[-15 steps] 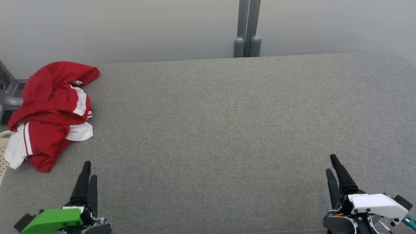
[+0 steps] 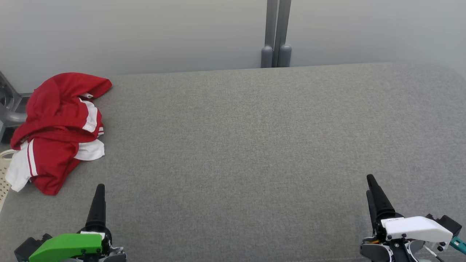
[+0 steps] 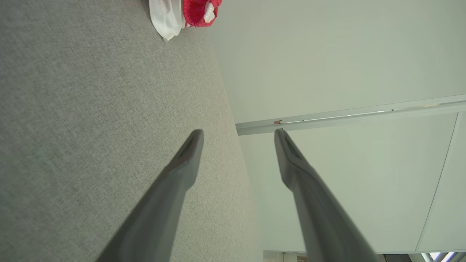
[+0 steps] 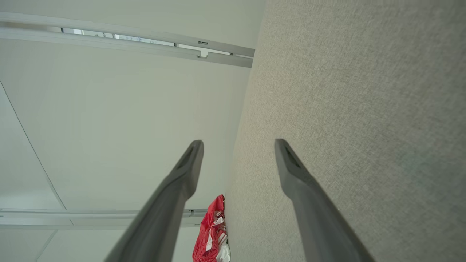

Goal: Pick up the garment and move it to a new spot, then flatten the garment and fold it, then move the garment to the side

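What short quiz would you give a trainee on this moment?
1. Multiple choice: where on the grey padded surface does the red-and-white garment lie? A left edge; B centre; C right edge.
2. True or false: both arms' jaws are shut on cloth.
3. Short answer: is the garment flattened or crumpled?
Key: 1 A. 2 False: both stand open, holding nothing. 3 Crumpled.

My head view's bottom edge cuts off my left gripper and right gripper — on the left, one finger hides the other. The garment lies bunched at the left edge of the surface, folds hiding its shape; both wrist views crop it.
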Controlling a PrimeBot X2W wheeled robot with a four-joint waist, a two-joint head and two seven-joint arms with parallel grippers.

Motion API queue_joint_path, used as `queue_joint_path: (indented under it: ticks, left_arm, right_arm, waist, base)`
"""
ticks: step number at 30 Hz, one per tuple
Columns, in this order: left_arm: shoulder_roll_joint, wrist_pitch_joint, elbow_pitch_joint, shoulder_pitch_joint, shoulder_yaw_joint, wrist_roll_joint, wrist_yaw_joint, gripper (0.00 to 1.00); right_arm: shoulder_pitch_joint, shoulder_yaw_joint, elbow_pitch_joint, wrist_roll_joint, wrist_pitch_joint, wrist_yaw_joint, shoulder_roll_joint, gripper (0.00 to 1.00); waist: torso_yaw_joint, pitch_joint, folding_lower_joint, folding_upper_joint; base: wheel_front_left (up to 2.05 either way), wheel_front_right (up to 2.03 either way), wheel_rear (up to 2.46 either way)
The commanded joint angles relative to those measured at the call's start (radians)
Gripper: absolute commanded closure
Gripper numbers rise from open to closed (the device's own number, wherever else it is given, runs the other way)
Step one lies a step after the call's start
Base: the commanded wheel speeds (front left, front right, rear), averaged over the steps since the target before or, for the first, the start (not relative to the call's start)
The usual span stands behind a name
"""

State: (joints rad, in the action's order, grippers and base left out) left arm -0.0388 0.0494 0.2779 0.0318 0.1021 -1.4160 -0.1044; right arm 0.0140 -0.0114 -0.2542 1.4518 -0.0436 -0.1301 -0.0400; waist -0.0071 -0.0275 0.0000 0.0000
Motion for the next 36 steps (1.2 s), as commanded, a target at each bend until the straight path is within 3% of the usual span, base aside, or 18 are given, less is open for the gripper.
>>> queue_joint_path:
  ticks: [1, 14, 25, 36]
  left_arm:
    - [-0.007, -0.013, -0.015, 0.007, -0.005, 0.040, 0.006, 0.00]
    - [-0.012, -0.071, -0.004, 0.008, -0.056, 0.330, 0.045, 0.00]
    - [-0.052, -0.114, 0.030, 0.026, -0.126, 0.577, 0.089, 0.00]
    - [-0.082, -0.149, 0.037, 0.039, -0.182, 0.756, 0.116, 0.00]
  right_arm:
    - [0.028, 0.006, 0.006, -0.038, -0.010, 0.000, -0.005, 0.00]
    - [0.059, 0.035, -0.065, -0.318, -0.051, 0.000, -0.006, 0.00]
    - [0.102, 0.030, -0.113, -0.602, -0.054, 0.000, -0.007, 0.00]
    - [0.113, 0.035, -0.123, -0.789, -0.035, -0.001, -0.008, 0.00]
  waist:
    - [0.000, -0.001, 0.0000, 0.0000]
    - [-0.002, -0.015, 0.0000, 0.0000]
    - [-0.007, -0.021, 0.0000, 0.0000]
    - [-0.005, -0.028, 0.0000, 0.0000]
  base:
    - [0.00, 0.00, 0.00]
    - [0.00, 0.00, 0.00]
    - [0.00, 0.00, 0.00]
    - [0.00, 0.00, 0.00]
